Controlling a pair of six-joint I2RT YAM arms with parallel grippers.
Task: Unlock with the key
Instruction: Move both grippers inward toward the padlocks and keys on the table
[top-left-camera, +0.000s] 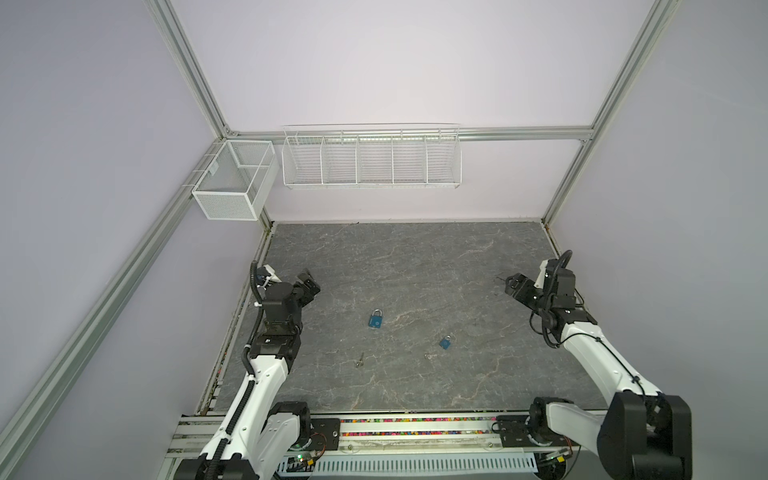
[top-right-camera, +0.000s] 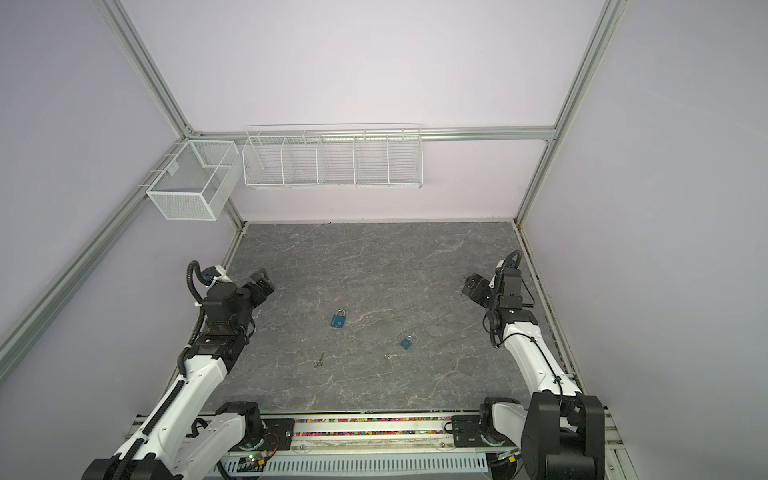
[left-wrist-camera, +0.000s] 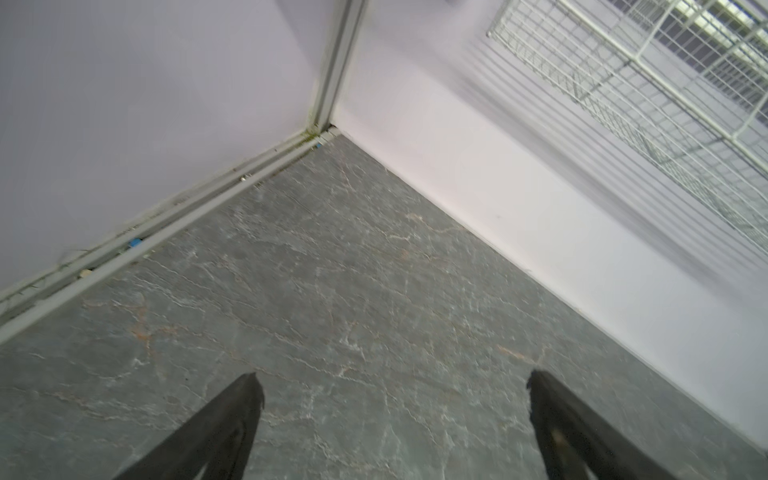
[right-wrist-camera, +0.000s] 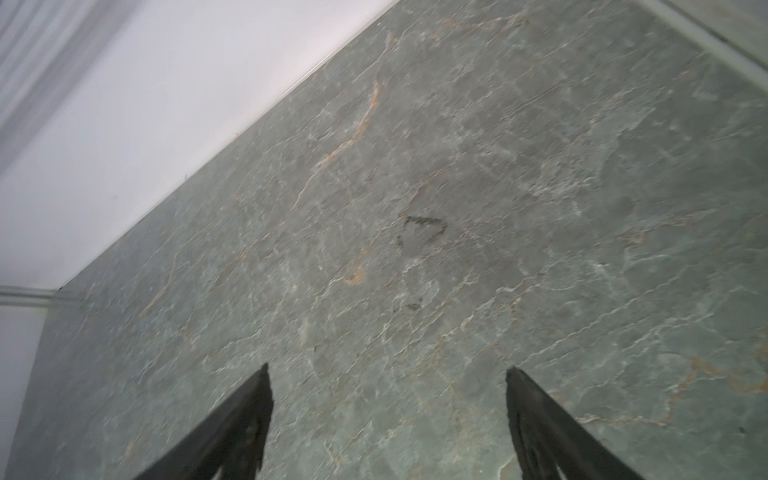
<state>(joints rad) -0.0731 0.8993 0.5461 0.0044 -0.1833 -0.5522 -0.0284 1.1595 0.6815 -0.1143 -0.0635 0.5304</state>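
Grey marbled tabletop (top-left-camera: 415, 257) covers the floor of the cell, and nearly all of it lies bare. On the back wall hangs a long white wire rack (top-left-camera: 370, 162), with a mesh basket (top-left-camera: 232, 187) beside it at the corner; both look empty.

The two arms stand at the sides. The left gripper (top-left-camera: 311, 286) hovers over the left part of the table with its jaws spread wide, and its wrist view shows only bare surface between them. The right gripper (top-left-camera: 510, 284) hangs near the right edge, spread likewise and holding nothing.

Both are well apart from the task's things, which lie flat around the middle of the table in both top views. The larger padlock (top-left-camera: 375, 319) is blue and lies nearest the centre. The smaller padlock (top-left-camera: 445, 342), also blue, lies nearer the front and to the right. Their shackles appear seated, though they are too small to be sure.

A key (top-left-camera: 360, 360) lies in front of the larger padlock, apart from it. A second small silvery piece (top-left-camera: 428, 355), probably another key on a ring, lies just beside the smaller padlock.

By my judgement the task has not begun. No key is lifted and no lock is steadied. Picking up a key, bracing its padlock, inserting and turning all remain to be done.
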